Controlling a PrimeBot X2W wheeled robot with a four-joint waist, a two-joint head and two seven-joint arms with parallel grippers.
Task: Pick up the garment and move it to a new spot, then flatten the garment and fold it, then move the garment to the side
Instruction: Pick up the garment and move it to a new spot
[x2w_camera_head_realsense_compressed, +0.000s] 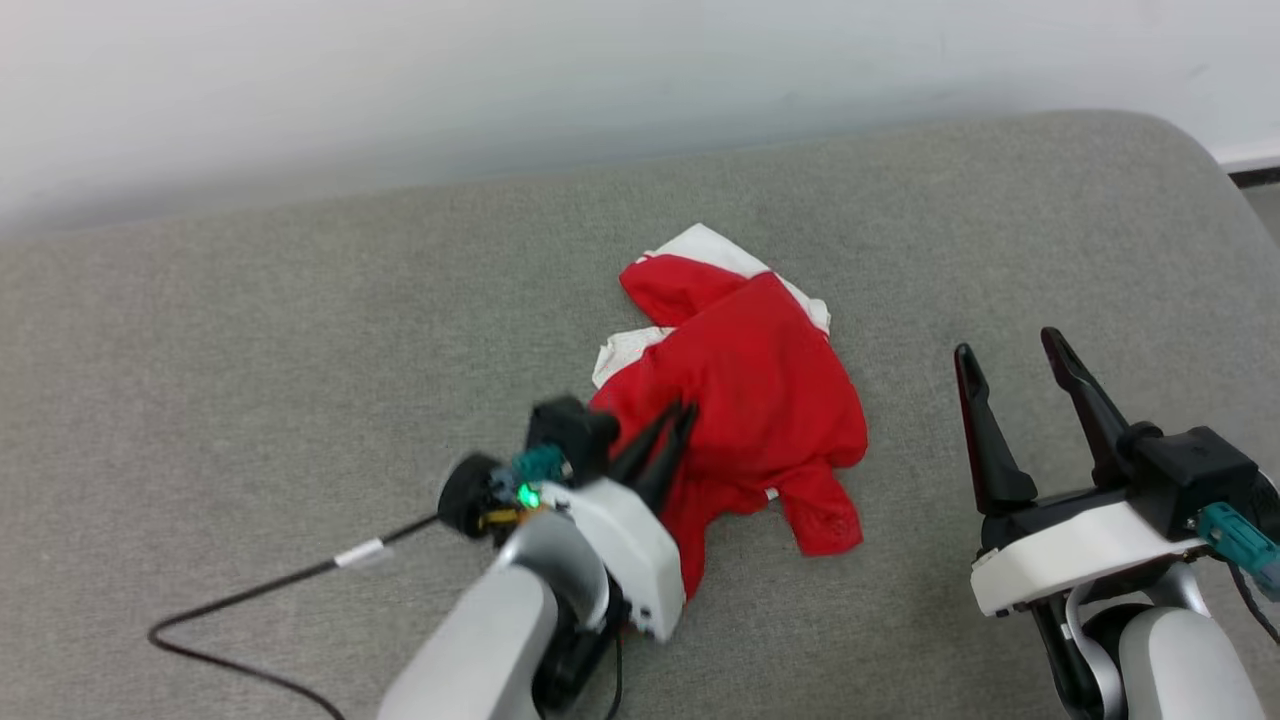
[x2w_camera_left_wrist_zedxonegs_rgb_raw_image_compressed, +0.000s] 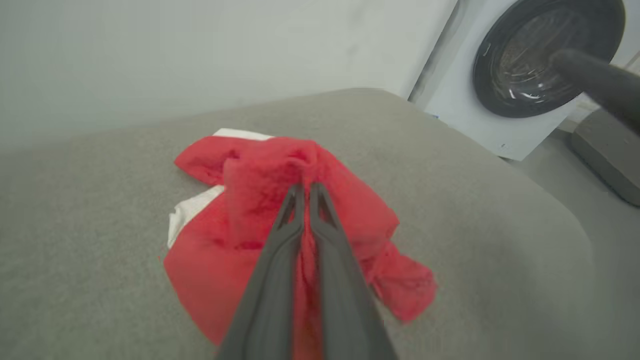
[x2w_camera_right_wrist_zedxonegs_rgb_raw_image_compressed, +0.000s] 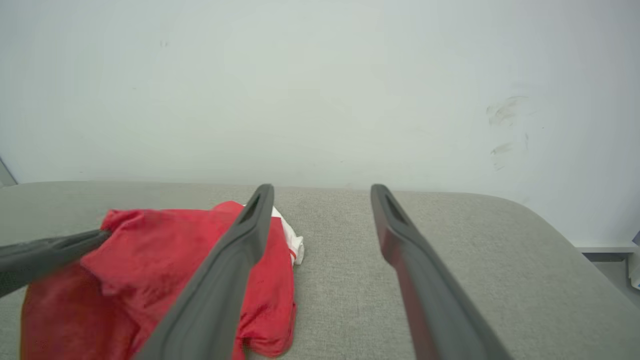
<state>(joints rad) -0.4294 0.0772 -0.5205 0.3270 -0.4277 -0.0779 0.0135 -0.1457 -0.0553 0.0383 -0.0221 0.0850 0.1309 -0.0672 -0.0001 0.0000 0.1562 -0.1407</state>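
My left hand (x2w_camera_head_realsense_compressed: 678, 418) is pinched shut on a fold of the garment (x2w_camera_head_realsense_compressed: 760, 390). The garment sits bunched in the middle of the grey cushion (x2w_camera_head_realsense_compressed: 300, 350), and the heap stretches away from that hand. My right hand (x2w_camera_head_realsense_compressed: 1007, 343) is wide open and holds nothing. It waits off to the right, so I think the left one should lift.

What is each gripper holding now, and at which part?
The left gripper is shut on the garment, pinching a raised fold of its red body. The right gripper is open and holds nothing.
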